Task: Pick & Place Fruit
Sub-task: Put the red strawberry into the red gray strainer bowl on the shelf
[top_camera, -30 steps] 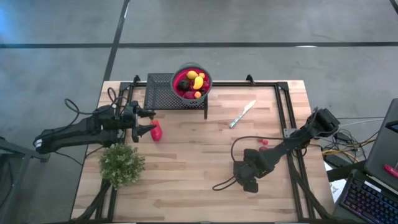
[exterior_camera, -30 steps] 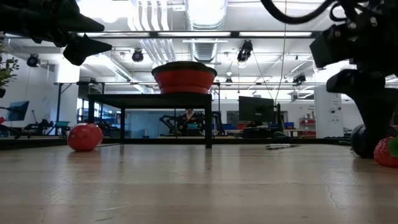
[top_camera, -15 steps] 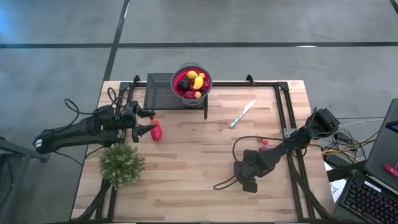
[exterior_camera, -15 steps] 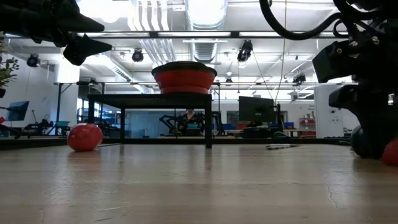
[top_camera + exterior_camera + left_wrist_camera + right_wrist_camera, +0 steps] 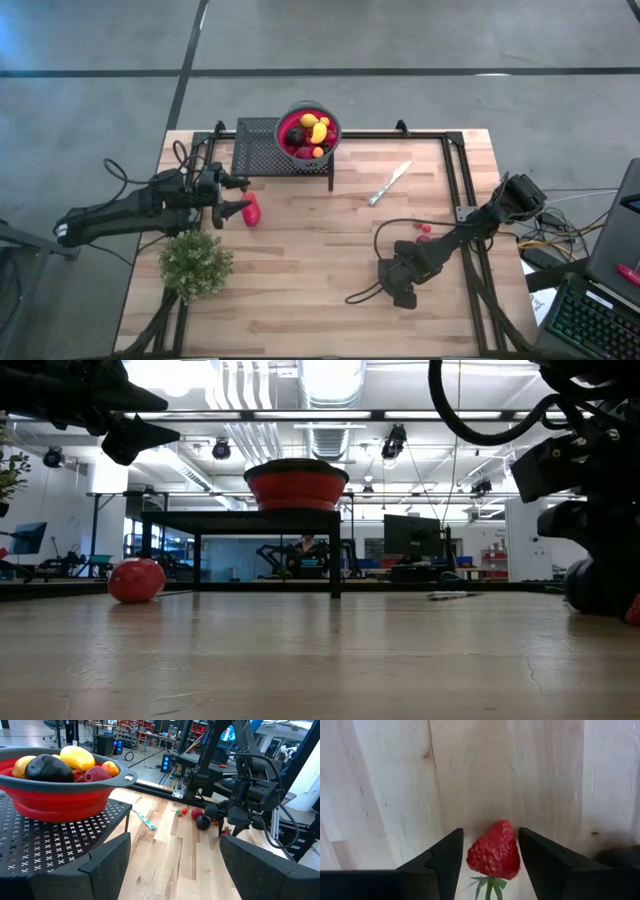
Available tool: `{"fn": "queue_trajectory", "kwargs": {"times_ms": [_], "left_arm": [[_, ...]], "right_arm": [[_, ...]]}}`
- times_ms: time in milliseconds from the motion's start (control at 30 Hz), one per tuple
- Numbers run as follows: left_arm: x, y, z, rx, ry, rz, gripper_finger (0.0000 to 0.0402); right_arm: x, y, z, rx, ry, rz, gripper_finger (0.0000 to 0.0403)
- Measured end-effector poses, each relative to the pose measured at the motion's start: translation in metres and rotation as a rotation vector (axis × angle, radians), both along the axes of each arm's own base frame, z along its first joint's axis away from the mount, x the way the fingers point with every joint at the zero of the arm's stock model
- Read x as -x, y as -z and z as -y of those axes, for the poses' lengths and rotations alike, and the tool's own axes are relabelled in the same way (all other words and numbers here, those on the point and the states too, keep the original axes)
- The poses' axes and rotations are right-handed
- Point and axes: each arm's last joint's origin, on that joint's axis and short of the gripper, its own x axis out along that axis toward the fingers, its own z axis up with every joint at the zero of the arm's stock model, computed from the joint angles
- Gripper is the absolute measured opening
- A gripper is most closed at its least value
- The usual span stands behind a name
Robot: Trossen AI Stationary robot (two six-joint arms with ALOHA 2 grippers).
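We find the right gripper [image 5: 487,865] low over the table [image 5: 300,260], its fingers straddling a red strawberry [image 5: 493,851] that lies on the wood — gaps remain on both sides, no grip. The left gripper [image 5: 172,862] hovers spread wide near the red bowl [image 5: 60,795] of fruit [image 5: 310,133].

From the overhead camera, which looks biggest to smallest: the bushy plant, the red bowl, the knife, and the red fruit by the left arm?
1. Bushy plant
2. Red bowl, slightly smaller
3. Knife, long but thin
4. Red fruit

The bowl sits raised on a rack, nearer the camera, so first place is unsure.
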Motion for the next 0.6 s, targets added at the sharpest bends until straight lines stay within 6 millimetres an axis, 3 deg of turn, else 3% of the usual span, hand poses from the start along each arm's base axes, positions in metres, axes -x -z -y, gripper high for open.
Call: {"fn": "queue_trajectory", "kwargs": {"times_ms": [333, 600], "left_arm": [[0.0000, 0.0000, 0.0000, 0.000, 0.000, 0.000, 0.0312], [0.0000, -0.0001, 0.0000, 0.000, -0.001, 0.001, 0.0312]], "right_arm": [[0.0024, 0.0005, 0.0015, 0.009, 0.040, -0.025, 0.0216], [0.0027, 0.0007, 0.0019, 0.013, 0.055, -0.028, 0.0187]]}}
